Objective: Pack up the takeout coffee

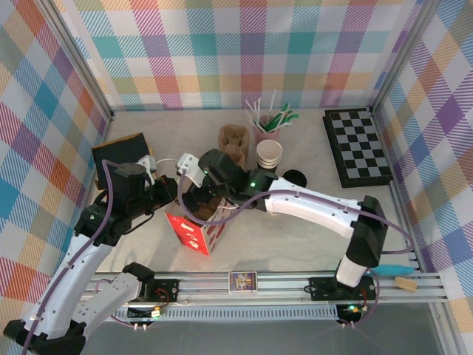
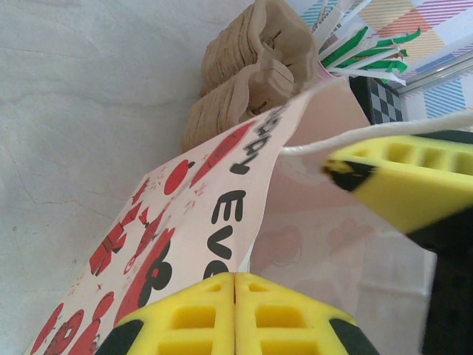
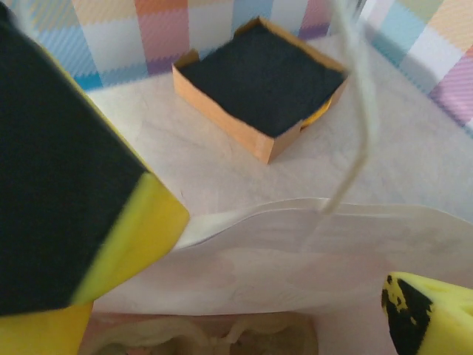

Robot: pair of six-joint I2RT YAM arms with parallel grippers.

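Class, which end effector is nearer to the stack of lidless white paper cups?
Right. The right end effector, open, hangs over the paper bag, left of the stack of cups; the left end effector, shut on the bag's edge, is farther left.

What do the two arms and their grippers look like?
The left arm and right arm have white links and black joints, each with a purple cable. The right arm shows a small green light. The left gripper and right gripper have yellow fingers with black patches.
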